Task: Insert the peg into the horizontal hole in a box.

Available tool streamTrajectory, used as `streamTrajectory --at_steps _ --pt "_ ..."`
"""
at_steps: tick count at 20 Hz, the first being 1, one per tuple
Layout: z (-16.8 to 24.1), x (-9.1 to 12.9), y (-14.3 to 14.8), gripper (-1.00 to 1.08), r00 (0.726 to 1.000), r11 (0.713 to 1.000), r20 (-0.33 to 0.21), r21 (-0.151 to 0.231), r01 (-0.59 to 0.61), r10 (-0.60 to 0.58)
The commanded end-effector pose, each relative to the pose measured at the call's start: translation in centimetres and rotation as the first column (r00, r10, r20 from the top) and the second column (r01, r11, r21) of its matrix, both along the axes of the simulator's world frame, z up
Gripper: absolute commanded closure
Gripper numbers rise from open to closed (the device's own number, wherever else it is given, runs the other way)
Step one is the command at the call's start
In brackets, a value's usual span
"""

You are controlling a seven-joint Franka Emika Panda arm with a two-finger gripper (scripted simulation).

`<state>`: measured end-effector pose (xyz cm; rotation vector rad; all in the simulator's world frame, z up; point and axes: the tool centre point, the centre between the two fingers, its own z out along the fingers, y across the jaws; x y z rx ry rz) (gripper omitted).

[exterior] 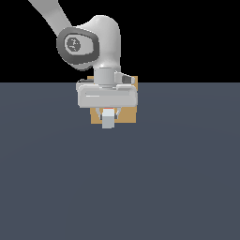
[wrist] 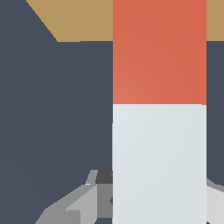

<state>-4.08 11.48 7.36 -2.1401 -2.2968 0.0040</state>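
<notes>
We saw the gripper clamped on the peg, its fingers pressed to either side of the pale end facing the exterior camera. The bar hung above the dark floor, directly in front of the tan box. In the wrist view, the peg's orange-red half pointed toward the box.

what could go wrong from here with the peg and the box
The hole is hidden in both views, so the peg, orange end toward the box, may be misaligned and jam against the face. The gripper holds the pale part, so a bump could slide the peg back between the fingers.
</notes>
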Motion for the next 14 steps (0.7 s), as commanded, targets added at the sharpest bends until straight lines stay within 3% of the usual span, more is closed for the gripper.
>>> streamTrajectory --at_steps 1,8,14 --pt "0.2 -0.1 2.1 1.08 1.0 1.0 0.004 0.001 -0.002 0.002" --pt "0.3 -0.4 7.1 1.08 1.0 1.0 0.006 0.002 -0.002 0.002" --pt "0.3 -0.4 8.6 1.08 1.0 1.0 0.006 0.002 -0.002 0.002"
